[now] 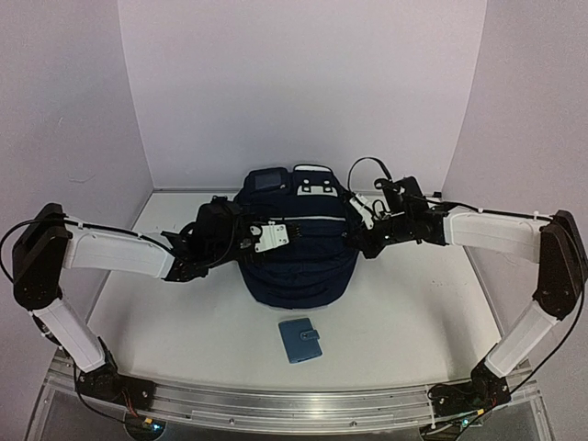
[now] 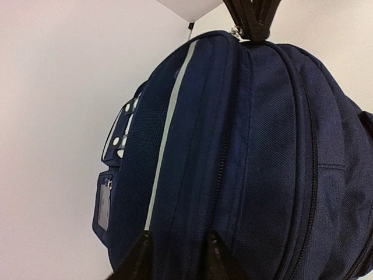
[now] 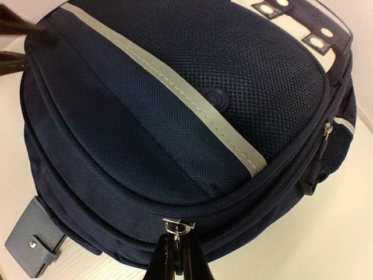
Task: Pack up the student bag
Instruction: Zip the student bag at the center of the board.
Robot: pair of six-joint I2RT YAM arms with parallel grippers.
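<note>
Bag: the student bag (image 1: 299, 266) lies on the table (image 1: 413, 312) between the two arms. The compartments in view look zipped shut. A small blue wallet (image 1: 300, 340) lies near its front edge, outside it.
Right gripper: the right gripper (image 3: 175, 256) is pinched fully closed on a metal zipper pull (image 3: 173, 226) at the bag's right flank.
Left gripper: the left gripper (image 2: 178, 245) has its jaws a little apart, fingertips over the middle of the bag's upper face. It does not appear to clamp any fabric.
Risk, sliding: with no firm hold on the left, a tug on the zipper would likely drag or roll the whole bag rightward instead of opening it.
Risk, slip: the pull is small, so a tug off the zipper's line could pop it from the narrow tips.
Risk, wallet: a shifting bag could nudge the wallet.
Arm pose: both arms reach inward from the sides, forearms roughly level, wrists turned toward the bag.
</note>
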